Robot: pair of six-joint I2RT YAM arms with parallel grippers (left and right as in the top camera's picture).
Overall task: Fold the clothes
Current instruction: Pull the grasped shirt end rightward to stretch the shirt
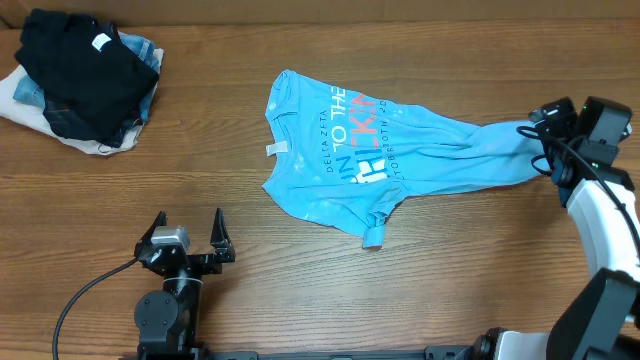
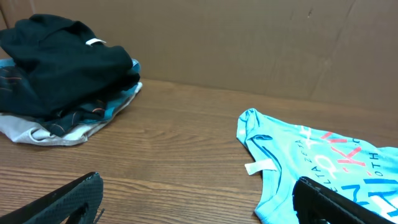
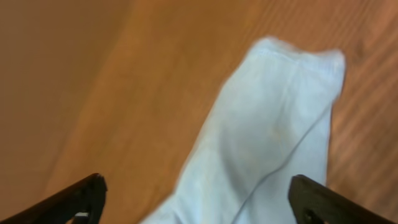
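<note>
Shirt point(image 1: 400, 150) lies roughly mid-desk, not folded. It is partly flat and wrinkled, with the print side up. Collar end points to the left edge, and the white neck label point(image 1: 275, 150) shows at that end. White and pink lettering point(image 1: 360, 125) runs across the chest. One sleeve point(image 1: 373, 235) sticks out toward the front edge. Toward the right edge the cloth narrows into a bunched strip that ends right by the right gripper point(image 1: 540, 125).

Right wrist view is blurred. It shows pale blue cloth between the two finger tips, with one finger point(image 3: 81, 196) far left and the other far right. So the fingers are spread wide and not clamped on the cloth. Can't tell if they touch it.

Left gripper point(image 1: 190, 228) is near the front edge, left of centre and well apart from the shirt. Its fingers are wide apart with nothing between them, over bare desk point(image 1: 300, 290).

Pile point(image 1: 80, 80) of clothes sits in the back left corner, well apart from the shirt. A black garment point(image 2: 62, 62) with a white tag point(image 1: 101, 42) is on top. Denim and white fabric poke out underneath. A cardboard wall point(image 2: 249, 43) runs along the back edge.
</note>
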